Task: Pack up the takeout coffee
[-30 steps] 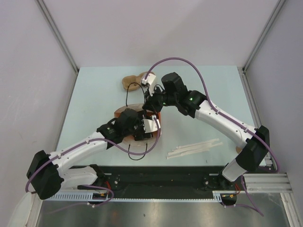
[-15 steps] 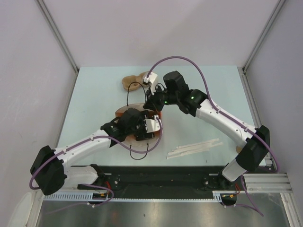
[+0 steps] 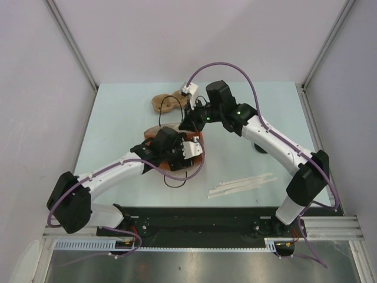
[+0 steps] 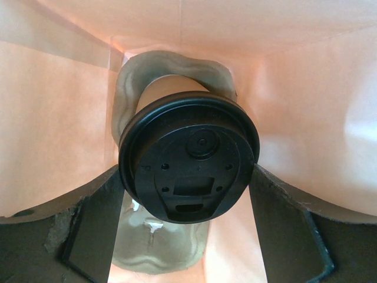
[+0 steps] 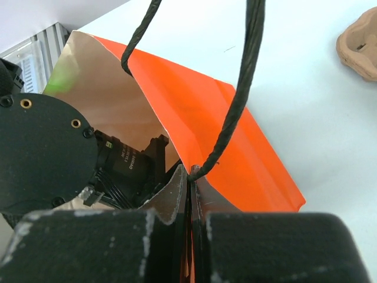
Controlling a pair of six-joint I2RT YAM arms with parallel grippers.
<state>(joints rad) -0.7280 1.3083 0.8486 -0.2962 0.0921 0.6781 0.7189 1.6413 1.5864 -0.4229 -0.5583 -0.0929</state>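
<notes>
The takeout coffee [image 4: 188,156], a tan cup with a black lid, is held between the fingers of my left gripper [image 4: 188,230], which is shut on it. It sits inside the orange bag [image 4: 306,130], over a grey pulp carrier [image 4: 171,65]. In the top view my left gripper [image 3: 177,154] reaches into the orange bag [image 3: 199,154] near the table's middle. My right gripper [image 5: 191,194] is shut on the bag's top edge [image 5: 200,106] by its black cord handle [image 5: 235,112]. In the top view the right gripper [image 3: 188,125] is at the bag's far side.
A brown pulp cup carrier [image 3: 166,103] lies at the back of the table and shows in the right wrist view [image 5: 359,47]. White stir sticks [image 3: 241,185] lie at the front right. A dark object [image 3: 260,147] sits under the right arm.
My left gripper has barely moved and is still in the bag, with the cup. The right arm has shifted slightly back, still holding the bag's edge.
</notes>
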